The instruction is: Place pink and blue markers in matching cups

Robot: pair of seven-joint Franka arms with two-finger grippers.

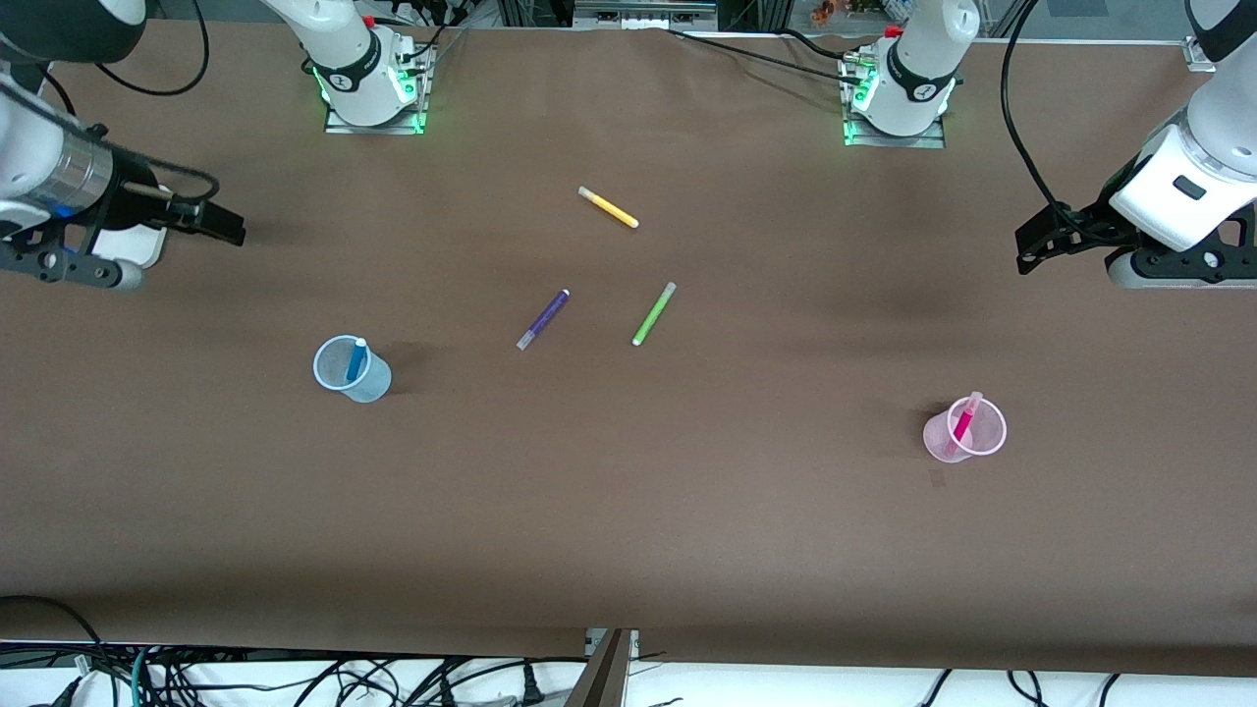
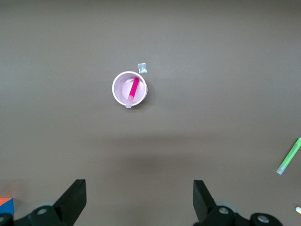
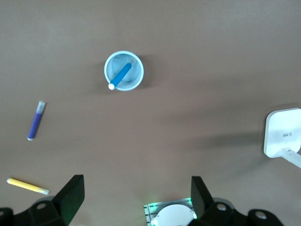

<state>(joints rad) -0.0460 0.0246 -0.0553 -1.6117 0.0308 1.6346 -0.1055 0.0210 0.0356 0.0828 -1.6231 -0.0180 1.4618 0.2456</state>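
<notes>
Blue marker (image 1: 355,359) sitting tilted in blue cup (image 1: 351,369), pink marker (image 1: 964,419) leaning in pink cup (image 1: 965,430). Looking done. Markers: light, stiff, slick; gripping mid-barrel if re-seating. Cups: thin, tippy. Left pincer (image 2: 138,200) hanging open over bench (image 1: 628,511) above pink cup; right pincer (image 3: 136,197) open above blue cup. No legible writing showing.
</notes>
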